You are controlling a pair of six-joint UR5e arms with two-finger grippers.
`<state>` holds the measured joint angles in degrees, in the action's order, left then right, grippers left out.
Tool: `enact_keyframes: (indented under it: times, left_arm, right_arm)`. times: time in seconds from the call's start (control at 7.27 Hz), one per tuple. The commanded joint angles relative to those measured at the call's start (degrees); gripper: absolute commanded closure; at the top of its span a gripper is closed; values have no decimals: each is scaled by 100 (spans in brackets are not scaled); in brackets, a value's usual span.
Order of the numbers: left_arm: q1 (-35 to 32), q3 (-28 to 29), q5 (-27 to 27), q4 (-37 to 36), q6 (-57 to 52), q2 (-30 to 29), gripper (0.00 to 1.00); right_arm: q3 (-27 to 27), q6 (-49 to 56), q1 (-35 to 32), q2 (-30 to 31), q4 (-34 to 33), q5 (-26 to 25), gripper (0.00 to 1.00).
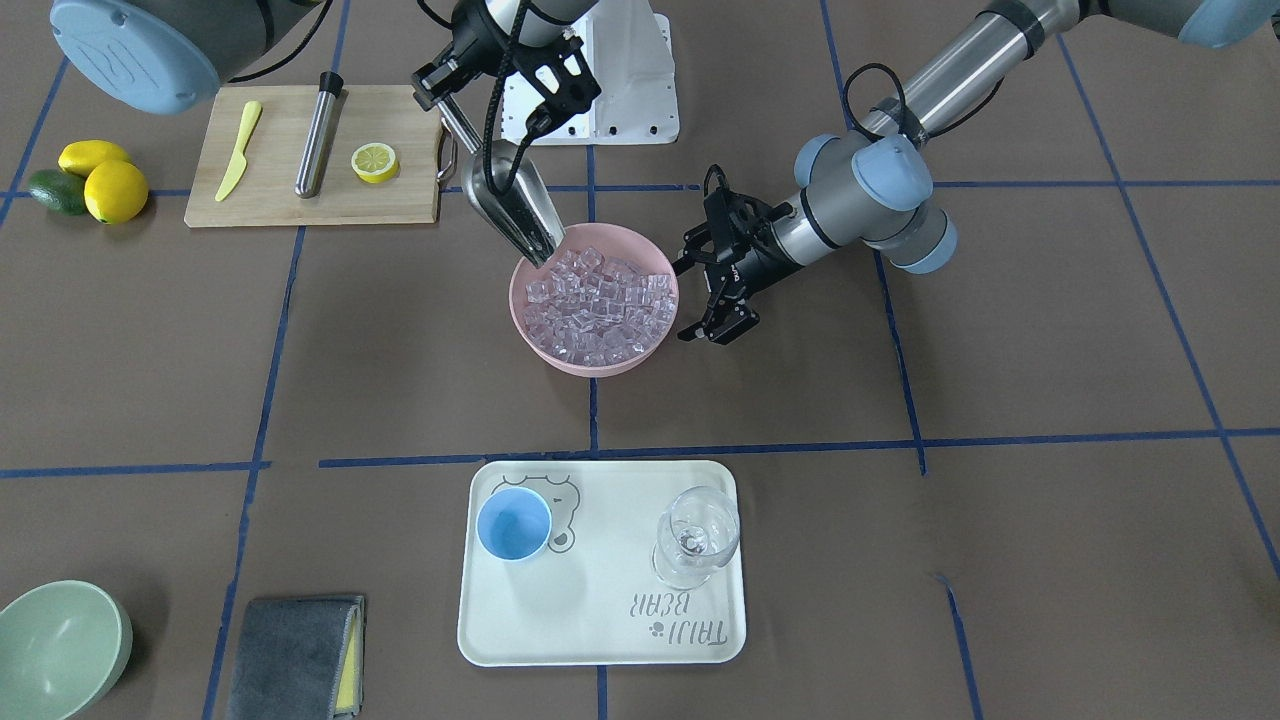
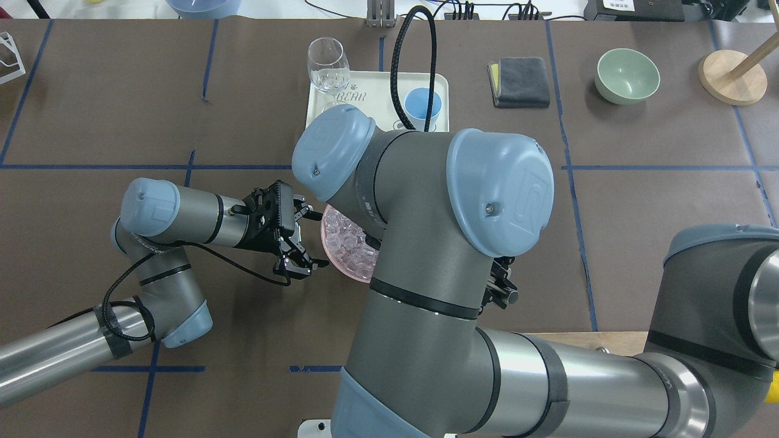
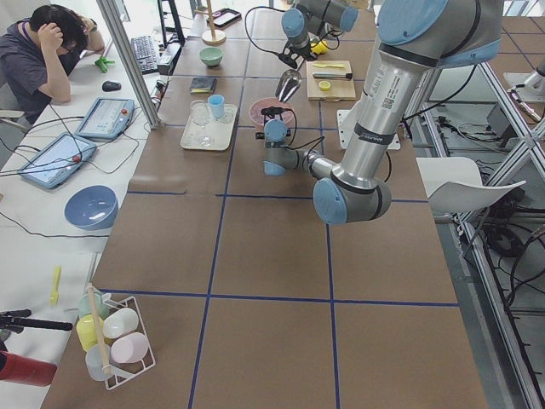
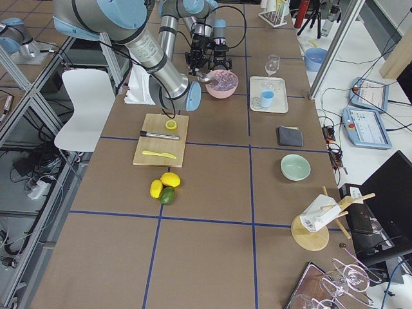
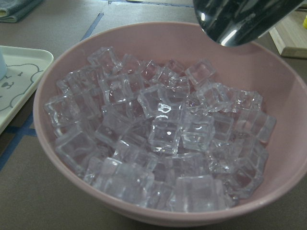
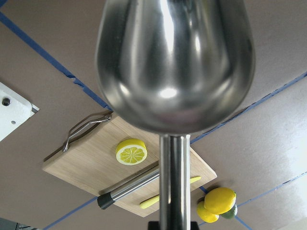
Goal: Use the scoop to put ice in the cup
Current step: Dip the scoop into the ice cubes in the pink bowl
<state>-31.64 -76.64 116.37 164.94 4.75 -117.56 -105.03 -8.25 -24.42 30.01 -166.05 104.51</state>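
cutting board (image 1: 275,200): yellow knife (image 1: 238,150), steel cylinder (image 1: 318,135), lemon half (image 1: 375,162) | tray (image 1: 600,560): stemmed glass (image 1: 695,535) | green bowl (image 1: 60,645) | gray cloth (image 1: 290,655)

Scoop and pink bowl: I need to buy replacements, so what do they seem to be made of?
The scoop looks like polished stainless steel: its mirror-bright surface reflects the surroundings. The pink bowl seems to be matte plastic, possibly melamine, going by its even opaque colour and soft, dull sheen. Glazed ceramic cannot be ruled out.

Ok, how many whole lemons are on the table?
2: in the front-facing view, the upper lemon and lower lemon lie touching beside a dark green fruit, past the cutting board. A lemon half sits on that board.
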Motion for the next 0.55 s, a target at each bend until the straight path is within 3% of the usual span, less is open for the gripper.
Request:
enact_keyframes:
  times: [0.0,0.41]
  left_arm:
    - [0,0,0,12,0,-4,0]
    - [0,-9,0,21,0,-4,0]
  right_arm:
    - [568,122,8,-239,45,-36,100]
    - [1202,122,-1,-241,835,-45,100]
